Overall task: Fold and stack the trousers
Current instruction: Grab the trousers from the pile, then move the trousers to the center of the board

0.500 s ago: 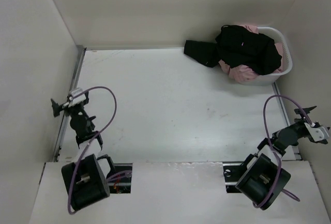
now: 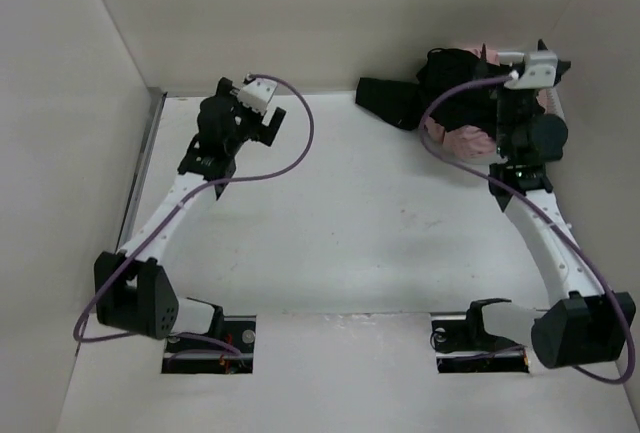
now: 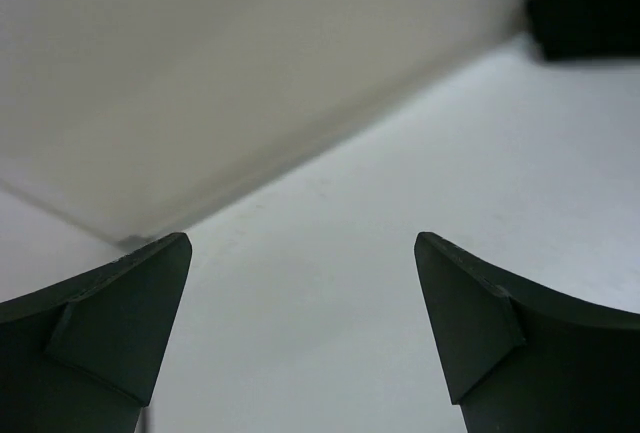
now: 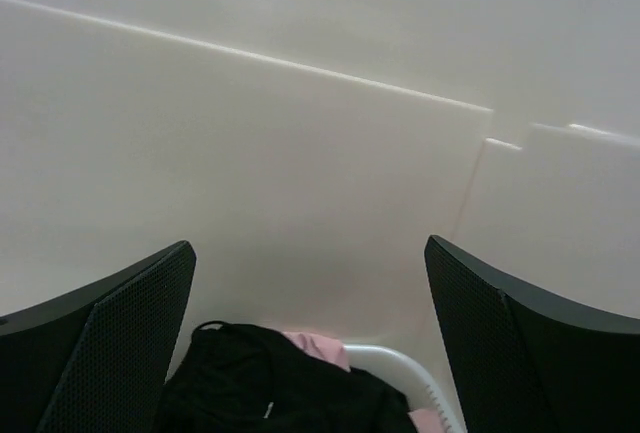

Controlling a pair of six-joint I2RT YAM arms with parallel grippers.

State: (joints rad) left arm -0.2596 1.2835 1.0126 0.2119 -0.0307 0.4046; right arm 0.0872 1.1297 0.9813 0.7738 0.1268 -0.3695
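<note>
The black trousers (image 2: 462, 88) lie heaped in a white basket (image 2: 556, 105) at the far right, with one part (image 2: 390, 101) spilling over the rim onto the table. My right gripper (image 2: 512, 58) is open and empty, raised over the basket and facing the back wall. In the right wrist view the trousers (image 4: 270, 383) show low in the frame, well beyond the open fingers. My left gripper (image 2: 262, 125) is open and empty above the far-left table. The left wrist view of this gripper (image 3: 302, 253) shows bare table, with a black fabric edge (image 3: 585, 13) at top right.
A pale pink garment (image 2: 455, 138) lies in the basket under the trousers and peeks out in the right wrist view (image 4: 315, 345), beside the basket rim (image 4: 400, 363). White walls close the table at the back and on both sides.
Both arms have swung out from their folded poses at the table's near sides. The left gripper is now at the far left. The right gripper is now over the basket.
</note>
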